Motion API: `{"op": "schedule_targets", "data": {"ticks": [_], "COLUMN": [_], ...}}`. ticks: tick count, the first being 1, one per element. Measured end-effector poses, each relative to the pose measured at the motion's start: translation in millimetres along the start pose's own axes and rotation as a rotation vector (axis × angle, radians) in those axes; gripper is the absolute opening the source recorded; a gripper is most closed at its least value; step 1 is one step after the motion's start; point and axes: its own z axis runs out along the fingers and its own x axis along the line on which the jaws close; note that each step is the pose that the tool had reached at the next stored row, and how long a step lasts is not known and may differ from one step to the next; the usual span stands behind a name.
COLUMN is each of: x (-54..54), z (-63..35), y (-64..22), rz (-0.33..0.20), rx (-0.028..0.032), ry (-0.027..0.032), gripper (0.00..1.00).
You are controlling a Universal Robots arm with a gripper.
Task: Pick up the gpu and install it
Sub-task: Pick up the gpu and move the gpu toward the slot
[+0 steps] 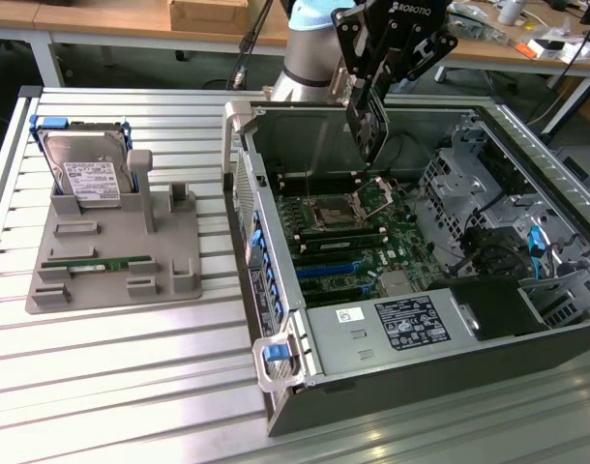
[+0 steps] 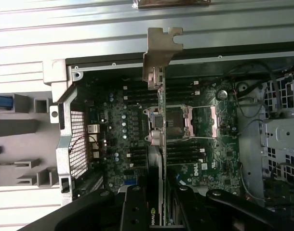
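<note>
Lying open along the slatted metal table's (image 1: pixel 131 387) edge at the exterior view's right, the computer case (image 1: pixel 392 377) shows its bare motherboard (image 1: pixel 372 251). A grey holder (image 1: pixel 169 251) sits toward the opposite edge. Over the motherboard's processor socket, the pincer (image 1: pixel 365 97) is clamped on the gpu (image 1: pixel 372 140), which hangs upright above the case. A hard drive (image 1: pixel 87 179) stands in the holder's far corner, and a memory stick (image 1: pixel 97 263) lies flat nearer its front edge. The card's silver bracket (image 2: pixel 162 48) is at the end away from the fingers (image 2: pixel 135 207).

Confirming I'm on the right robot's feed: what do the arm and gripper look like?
The arm is a silver-grey cylinder with a light blue joint cap. The gripper is black, with white ROBOTIQ lettering on its body and two fingers of jointed bars with round pivots.
</note>
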Motion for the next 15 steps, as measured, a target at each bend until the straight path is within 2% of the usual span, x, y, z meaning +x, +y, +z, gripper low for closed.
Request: {"op": "schedule_targets", "data": {"ticks": [8, 15], "x": [-2.3, -2.8], "z": [0.2, 0.2], "y": [-5.7, -7.1], "rz": [0.0, 0.0], "rx": [0.0007, 0.0012], "ry": [-0.0001, -0.0001], "gripper": [0.26, 0.26]}}
